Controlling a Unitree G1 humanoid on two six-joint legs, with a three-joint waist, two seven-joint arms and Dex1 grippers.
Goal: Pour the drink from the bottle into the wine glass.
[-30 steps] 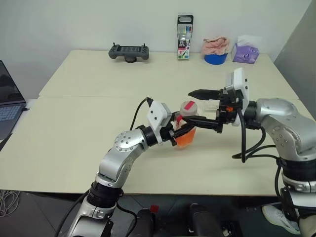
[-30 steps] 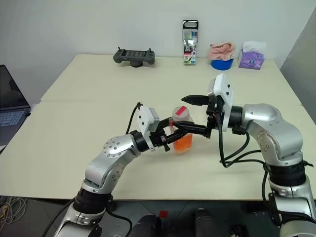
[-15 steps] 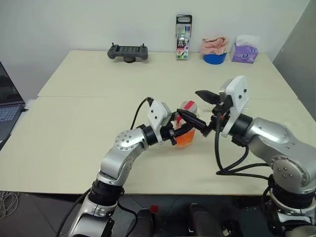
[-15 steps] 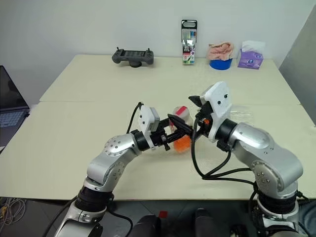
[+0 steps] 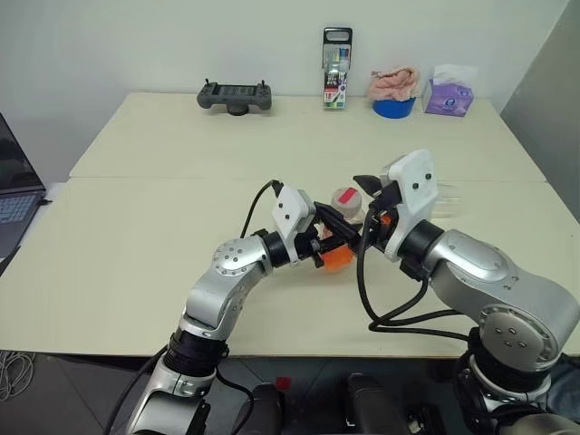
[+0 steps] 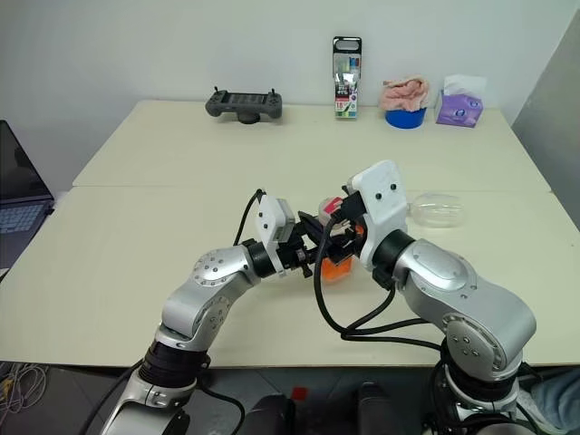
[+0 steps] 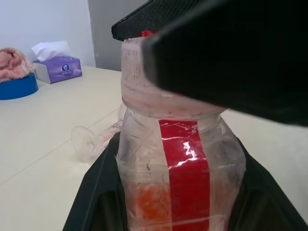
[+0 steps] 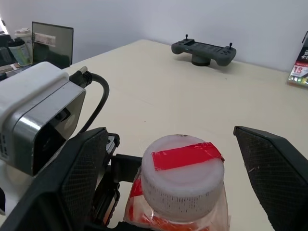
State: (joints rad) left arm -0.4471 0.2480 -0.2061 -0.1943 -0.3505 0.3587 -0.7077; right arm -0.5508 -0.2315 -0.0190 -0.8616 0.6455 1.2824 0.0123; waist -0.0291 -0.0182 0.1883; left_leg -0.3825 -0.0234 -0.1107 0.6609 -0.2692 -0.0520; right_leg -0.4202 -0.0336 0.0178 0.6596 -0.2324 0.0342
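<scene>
Two tools at bottle [image 5: 342, 237]: my left tool [image 5: 319, 246] clamps body above surface [image 5: 136, 227], right tool [image 8: 178, 159] spread wide around cap [image 8: 183, 178]. Thin plastic, light, squashy; I'd grip ribbed cap. Glass [image 6: 437, 210] lies toppled, fragile.

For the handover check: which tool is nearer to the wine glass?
Right. The right tool is around the bottle's cap, on the glass side; the left tool is farther.

left fingers [image 6: 306, 252] clamped on bottle [image 6: 336, 246] | right gripper [image 6: 337, 228] at cap | wine glass [image 6: 436, 210] lying sideways
</scene>
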